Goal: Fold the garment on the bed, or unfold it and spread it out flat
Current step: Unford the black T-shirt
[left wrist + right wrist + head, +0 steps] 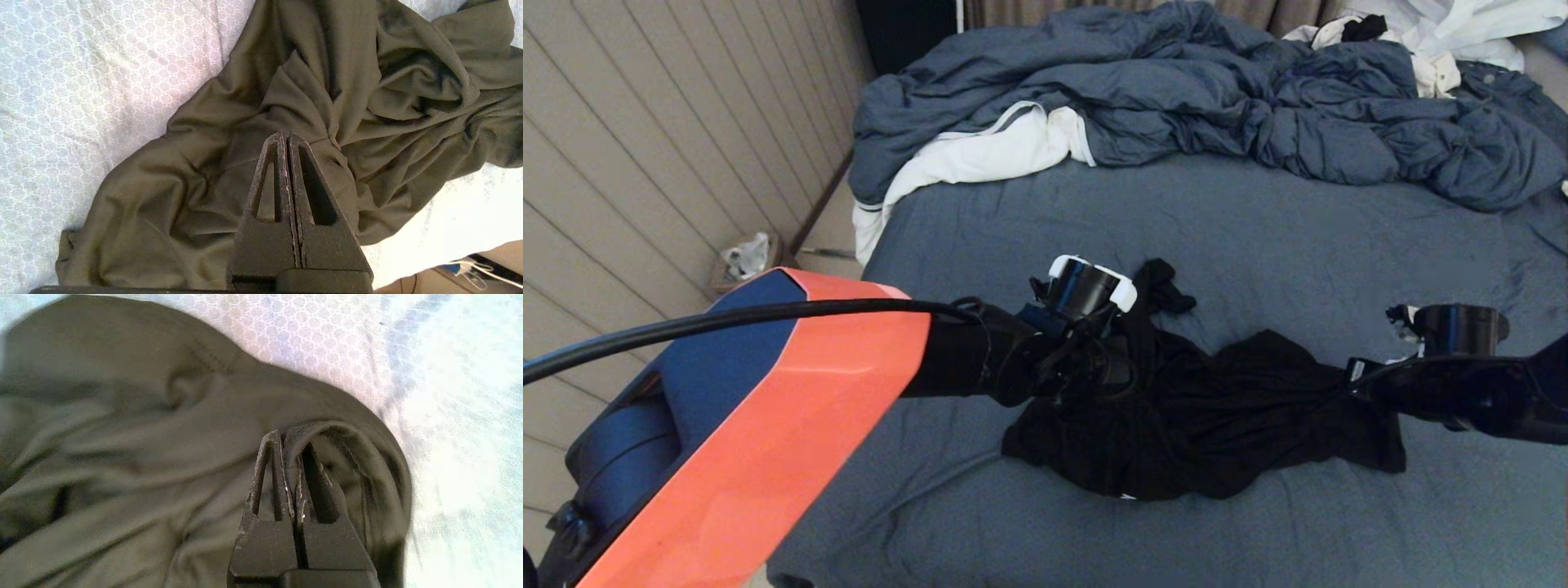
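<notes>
On the near half of the bed, whose slate-blue sheet runs far wider than the shirt, the garment lies bunched and stretched sideways between the two arms. At its left end the left gripper comes in from behind the orange and blue arm cover; its fingers are pressed together at the tips, and in the left wrist view those tips sit against a gathered ridge of the dark cloth, though whether a fold is pinched between them is hard to tell. Farther right the fabric narrows into taut creases that run to the right gripper, which is clamped on a rolled edge of the garment, the hem curling over one of its fingers. Beyond all this, along the far side of the bed, a puffy blue-grey duvet is heaped, with a white cloth spilling out at its left end.
</notes>
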Motion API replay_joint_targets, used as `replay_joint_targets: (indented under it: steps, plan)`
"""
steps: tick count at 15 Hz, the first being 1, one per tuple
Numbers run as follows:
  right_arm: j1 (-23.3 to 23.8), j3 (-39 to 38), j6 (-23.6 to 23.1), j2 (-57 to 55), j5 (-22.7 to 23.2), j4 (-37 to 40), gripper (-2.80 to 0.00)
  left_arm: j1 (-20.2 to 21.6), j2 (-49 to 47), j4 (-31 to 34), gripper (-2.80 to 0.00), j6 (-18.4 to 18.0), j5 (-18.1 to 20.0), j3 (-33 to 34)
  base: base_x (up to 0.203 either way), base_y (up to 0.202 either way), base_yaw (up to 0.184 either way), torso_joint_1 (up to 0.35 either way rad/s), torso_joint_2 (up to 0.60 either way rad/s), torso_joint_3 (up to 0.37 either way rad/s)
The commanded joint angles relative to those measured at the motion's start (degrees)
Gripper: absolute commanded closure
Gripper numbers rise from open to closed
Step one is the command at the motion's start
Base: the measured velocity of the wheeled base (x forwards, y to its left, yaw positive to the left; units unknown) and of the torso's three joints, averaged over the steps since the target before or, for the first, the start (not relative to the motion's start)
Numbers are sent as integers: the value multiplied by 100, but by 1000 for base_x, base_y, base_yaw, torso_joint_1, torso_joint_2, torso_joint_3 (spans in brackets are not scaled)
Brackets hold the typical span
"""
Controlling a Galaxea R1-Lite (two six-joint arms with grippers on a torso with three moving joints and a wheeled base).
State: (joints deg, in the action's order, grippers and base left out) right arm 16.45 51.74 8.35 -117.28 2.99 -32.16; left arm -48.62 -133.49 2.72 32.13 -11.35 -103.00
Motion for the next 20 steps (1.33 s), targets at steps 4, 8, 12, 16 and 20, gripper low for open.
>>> replay_joint_targets:
  steps: [4,8,12,16,20]
  plan:
    - [-60,-1262,-31,1778,0,28,0,1,207,-7,0,38,-8,61,0,0,0,0,0,0]
    - [60,-2543,-329,3005,-1,57,0,-25,435,3,0,53,-8,148,0,0,0,0,0,0]
    - [193,-3685,-940,3625,2,472,0,-45,525,-5,0,47,-8,227,0,0,0,0,0,0]
    - [250,-4765,-1277,3947,20,539,0,-43,525,-8,0,51,-8,219,0,0,0,0,0,0]
    - [267,-5153,-1444,3804,35,539,0,-51,517,0,0,65,-8,234,0,0,0,0,0,0]
